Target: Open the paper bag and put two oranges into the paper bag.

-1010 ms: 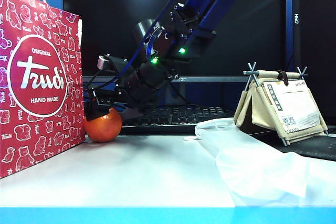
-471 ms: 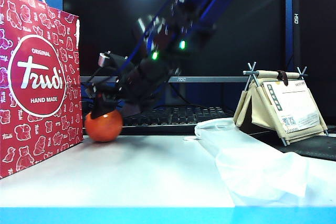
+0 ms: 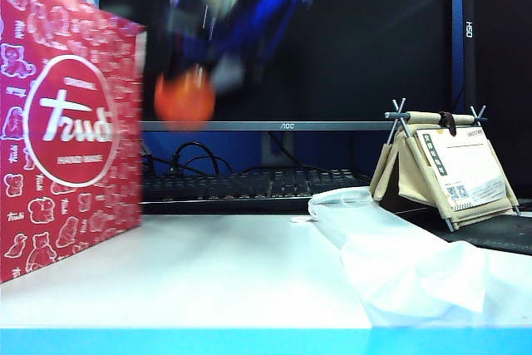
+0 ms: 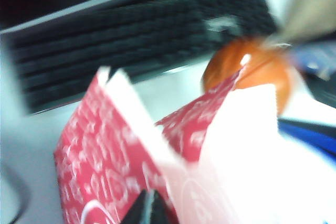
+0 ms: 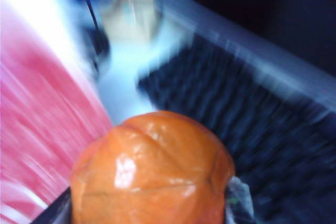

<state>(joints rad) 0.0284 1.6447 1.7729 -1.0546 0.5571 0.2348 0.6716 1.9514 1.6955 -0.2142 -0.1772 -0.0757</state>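
orange (image 5: pixel 152 169) sits between right gripper (image 5: pixel 149 208) fingers, gripped, raised beside paper bag (image 3: pixel 62 122); left gripper (image 4: pixel 148 209) pinched closed on bag's rim

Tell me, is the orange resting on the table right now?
No, the orange is up in the air in the right gripper, beside the paper bag.

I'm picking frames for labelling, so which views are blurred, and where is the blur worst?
Exterior view: right gripper and its orange smear badly, paper bag slightly soft, plastic bag sharp. Left wrist view: soft throughout, left gripper shut on the bag's edge. Right wrist view: background streaked, orange fairly clear.
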